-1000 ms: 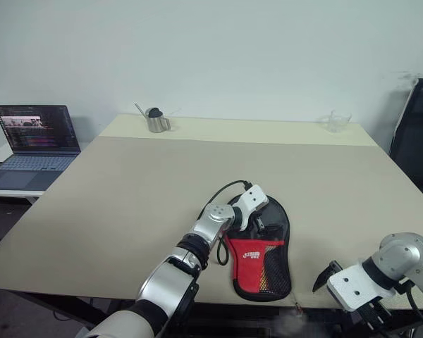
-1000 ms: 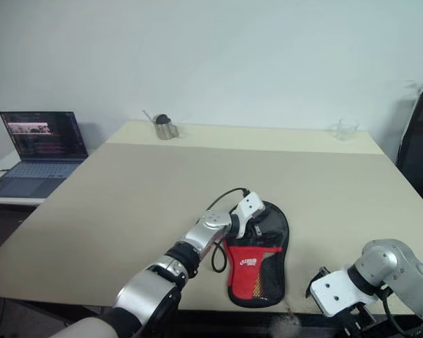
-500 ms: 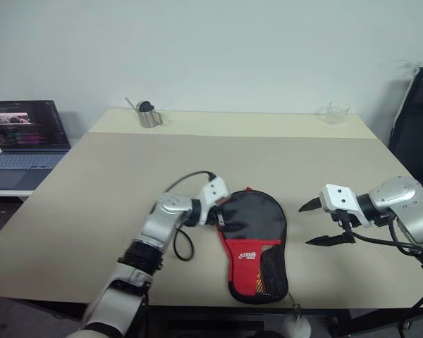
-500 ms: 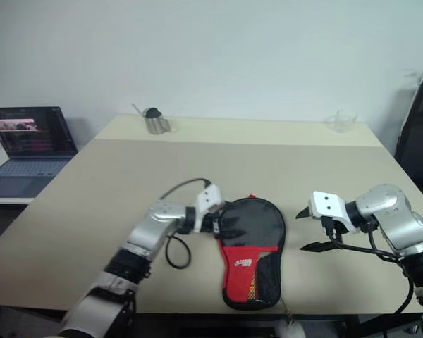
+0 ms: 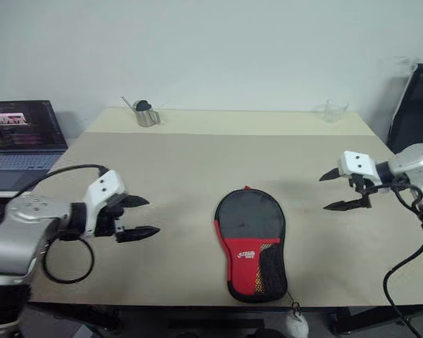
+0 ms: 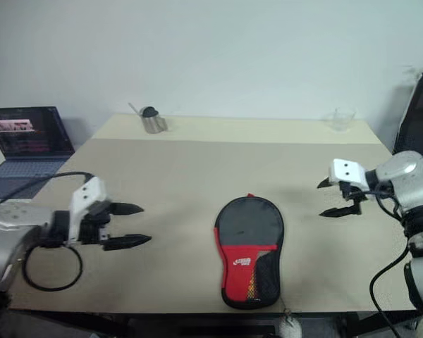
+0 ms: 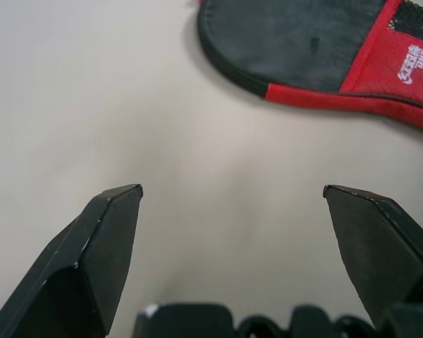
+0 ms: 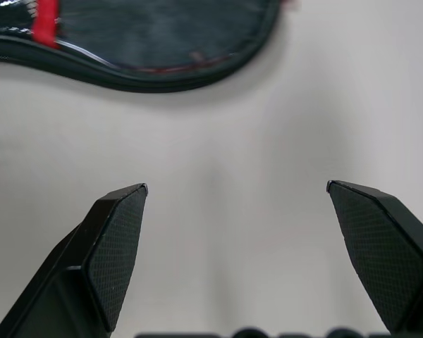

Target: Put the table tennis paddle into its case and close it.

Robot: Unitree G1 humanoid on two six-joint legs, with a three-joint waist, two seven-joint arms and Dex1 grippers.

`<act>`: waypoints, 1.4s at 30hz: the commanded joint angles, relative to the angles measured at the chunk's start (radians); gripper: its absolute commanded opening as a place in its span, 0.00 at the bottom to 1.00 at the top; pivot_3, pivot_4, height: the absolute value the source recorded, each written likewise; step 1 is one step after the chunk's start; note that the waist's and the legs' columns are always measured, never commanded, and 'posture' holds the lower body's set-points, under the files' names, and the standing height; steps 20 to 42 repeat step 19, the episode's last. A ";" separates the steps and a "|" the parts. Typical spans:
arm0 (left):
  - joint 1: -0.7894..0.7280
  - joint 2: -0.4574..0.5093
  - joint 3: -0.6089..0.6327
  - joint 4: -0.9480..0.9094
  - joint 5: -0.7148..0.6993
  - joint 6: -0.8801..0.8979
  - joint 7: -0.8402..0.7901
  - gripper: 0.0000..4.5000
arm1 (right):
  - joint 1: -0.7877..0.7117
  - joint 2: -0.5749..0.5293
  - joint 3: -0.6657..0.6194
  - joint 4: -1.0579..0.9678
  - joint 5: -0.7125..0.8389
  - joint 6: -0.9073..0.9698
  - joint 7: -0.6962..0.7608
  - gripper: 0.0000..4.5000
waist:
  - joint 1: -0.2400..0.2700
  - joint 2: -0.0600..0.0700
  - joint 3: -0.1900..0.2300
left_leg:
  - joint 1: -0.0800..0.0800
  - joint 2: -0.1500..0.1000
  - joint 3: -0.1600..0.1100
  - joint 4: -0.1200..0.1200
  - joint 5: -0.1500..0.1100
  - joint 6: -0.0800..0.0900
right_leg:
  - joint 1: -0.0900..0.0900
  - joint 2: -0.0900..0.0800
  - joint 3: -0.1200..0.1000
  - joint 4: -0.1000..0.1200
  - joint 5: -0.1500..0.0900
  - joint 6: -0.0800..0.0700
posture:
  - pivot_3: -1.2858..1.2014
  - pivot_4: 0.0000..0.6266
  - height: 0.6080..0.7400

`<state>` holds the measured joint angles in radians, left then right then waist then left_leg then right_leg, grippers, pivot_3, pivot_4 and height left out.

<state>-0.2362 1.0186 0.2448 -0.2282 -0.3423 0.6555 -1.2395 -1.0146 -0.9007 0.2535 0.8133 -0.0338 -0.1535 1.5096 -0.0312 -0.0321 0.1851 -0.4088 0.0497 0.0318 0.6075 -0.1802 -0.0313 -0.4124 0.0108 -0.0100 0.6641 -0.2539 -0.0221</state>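
A: Lying flat near the counter's (image 5: 197, 162) front edge, midway along it: the case (image 5: 252, 243), rounded black end toward the far edge, red panel and mesh pocket toward the front. Looking closed all round. Charm (image 5: 295, 325) dangling on its cord just past the front edge.

B: And the table tennis paddle?

A: Cannot tell; nothing of it showing outside the case.

B: End effectors?

A: Hovering over the counter's left side, well apart from the case: left end effector (image 5: 135, 216), fingers spread wide, holding nothing. Hanging over the right side, likewise apart: right end effector (image 5: 342, 190), fingers spread wide, empty too. Both pointing inward toward the case.

B: Anything else?

A: Sitting at the far left corner, a small metal jug (image 5: 146, 115); at the far right corner, a clear glass (image 5: 334, 111). Standing open beyond the left edge, a laptop (image 5: 20, 139).
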 commanded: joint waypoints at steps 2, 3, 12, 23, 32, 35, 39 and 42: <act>0.063 0.062 0.095 -0.073 -0.055 0.000 -0.023 1.00 | -0.083 0.016 -0.008 0.078 -0.017 -0.079 0.062 1.00 | 0.000 0.000 0.000 | 0.000 0.000 0.000 0.000 0.000 0.000 | 0.000 0.000 0.000 0.000 -0.001 -0.001 | 0.52 0.24 1.00; 0.085 0.078 0.127 -0.074 -0.060 0.000 -0.029 1.00 | -0.087 0.019 -0.013 0.082 -0.012 -0.085 0.074 1.00 | 0.000 0.001 0.001 | 0.000 0.000 0.000 0.000 0.000 0.000 | 0.000 0.000 -0.001 0.001 -0.001 -0.002 | 0.52 0.24 1.00; 0.350 0.087 0.425 -0.170 -0.111 0.050 -0.073 1.00 | -0.095 0.009 0.011 -0.009 0.067 -0.087 0.105 1.00 | -0.002 0.003 0.002 | 0.000 0.007 0.001 -0.001 -0.001 -0.001 | -0.003 0.001 0.000 0.002 -0.002 -0.003 | 0.52 0.24 1.00; 0.485 0.067 0.548 -0.217 -0.114 0.045 -0.071 1.00 | -0.067 -0.040 0.044 -0.076 0.138 -0.071 0.105 1.00 | 0.002 0.003 0.003 | 0.000 0.009 0.003 0.000 -0.002 -0.002 | -0.007 0.003 0.000 0.009 -0.005 -0.008 | 0.52 0.24 1.00; 0.485 0.067 0.548 -0.217 -0.114 0.045 -0.071 1.00 | -0.067 -0.040 0.044 -0.076 0.138 -0.071 0.105 1.00 | 0.002 0.003 0.003 | 0.000 0.009 0.003 0.000 -0.002 -0.002 | -0.007 0.003 0.000 0.009 -0.005 -0.008 | 0.52 0.24 1.00; 0.485 0.067 0.548 -0.217 -0.114 0.045 -0.071 1.00 | -0.067 -0.040 0.044 -0.076 0.138 -0.071 0.105 1.00 | 0.002 0.003 0.003 | 0.000 0.009 0.003 0.000 -0.002 -0.002 | -0.007 0.003 0.000 0.009 -0.005 -0.008 | 0.52 0.24 1.00; 0.485 0.067 0.548 -0.217 -0.114 0.045 -0.071 1.00 | -0.067 -0.040 0.044 -0.076 0.138 -0.071 0.105 1.00 | 0.002 0.003 0.003 | 0.000 0.009 0.003 0.000 -0.002 -0.002 | -0.007 0.003 0.000 0.009 -0.005 -0.008 | 0.52 0.24 1.00; 0.485 0.067 0.548 -0.217 -0.114 0.045 -0.071 1.00 | -0.067 -0.040 0.044 -0.076 0.138 -0.071 0.105 1.00 | 0.002 0.003 0.003 | 0.000 0.009 0.003 0.000 -0.002 -0.002 | -0.007 0.003 0.000 0.009 -0.005 -0.008 | 0.52 0.24 1.00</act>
